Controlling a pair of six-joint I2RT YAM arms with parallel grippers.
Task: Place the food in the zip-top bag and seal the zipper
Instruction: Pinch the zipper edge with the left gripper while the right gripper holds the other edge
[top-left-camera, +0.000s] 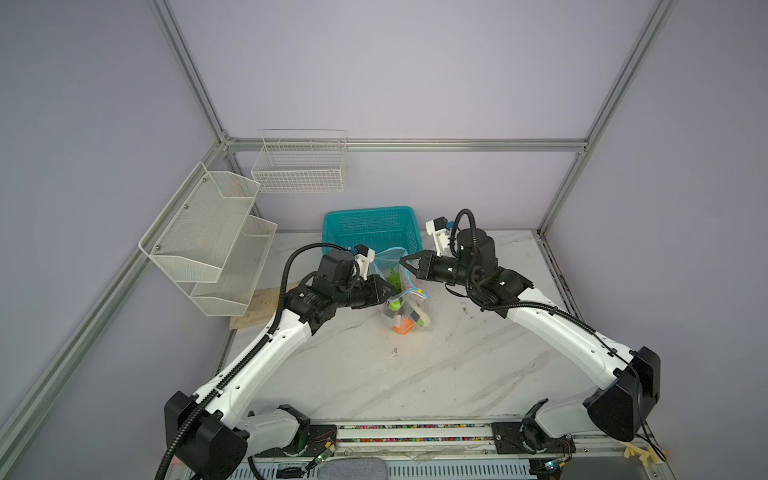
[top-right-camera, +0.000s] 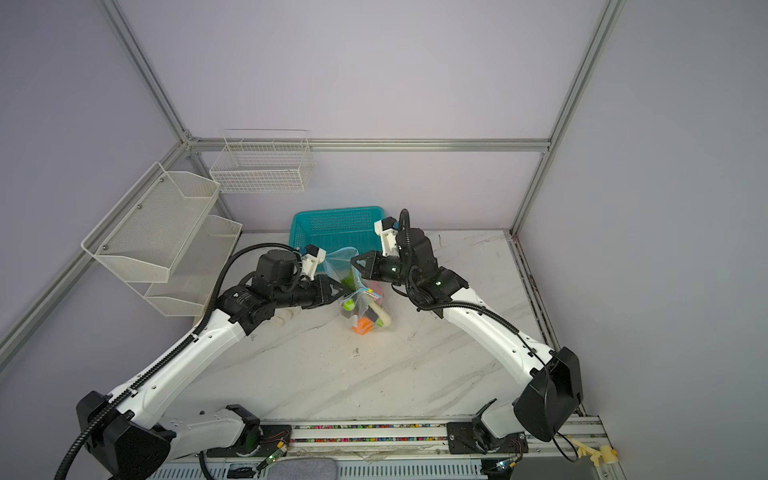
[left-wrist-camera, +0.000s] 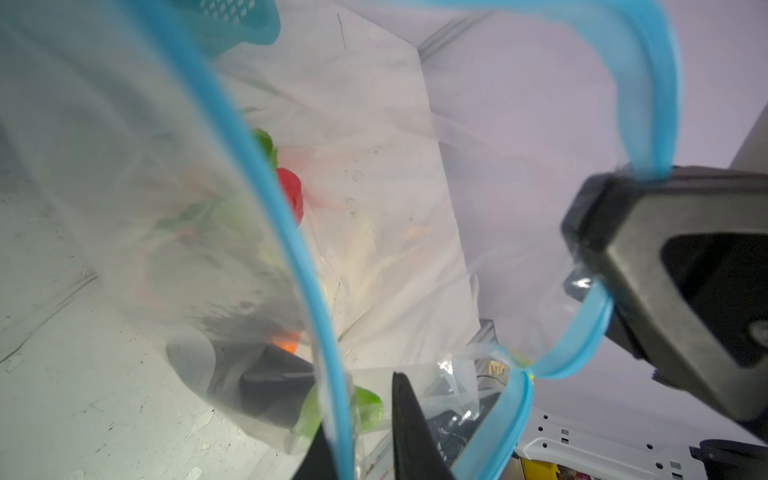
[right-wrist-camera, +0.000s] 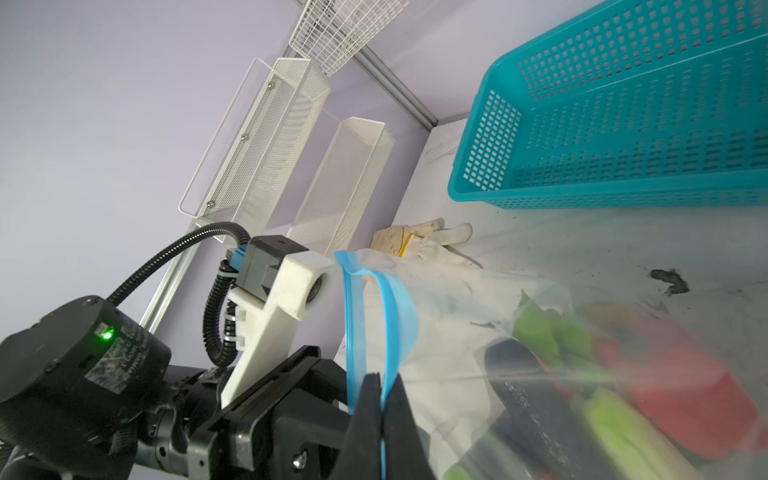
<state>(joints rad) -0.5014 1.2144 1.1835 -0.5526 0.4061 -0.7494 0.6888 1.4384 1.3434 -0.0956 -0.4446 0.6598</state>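
Zip-top bag (top-left-camera: 405, 309), mid-frame in both top views, is sagging onto the counter (top-left-camera: 415, 374), seemingly limp, slippery and bottom-heavy with food (top-left-camera: 402, 328), best taken by its stiffer zipper (right-wrist-camera: 392, 316), which the right gripper (right-wrist-camera: 381, 390) is pinching tight while the left gripper (left-wrist-camera: 359, 415) is straddling the other lip, slightly agape.

Marble table (top-left-camera: 415, 374) with basket (top-left-camera: 368, 210), zip-top bag (top-left-camera: 384, 264), glove (right-wrist-camera: 419, 243)

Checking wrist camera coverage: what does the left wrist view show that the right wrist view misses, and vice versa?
Only the left wrist view: the zipper passing between the parted fingertips of the left gripper. Only the right wrist view: a white glove and the mesh shelves. Both: the right gripper shut on the zipper, the bag with food inside, the teal basket.
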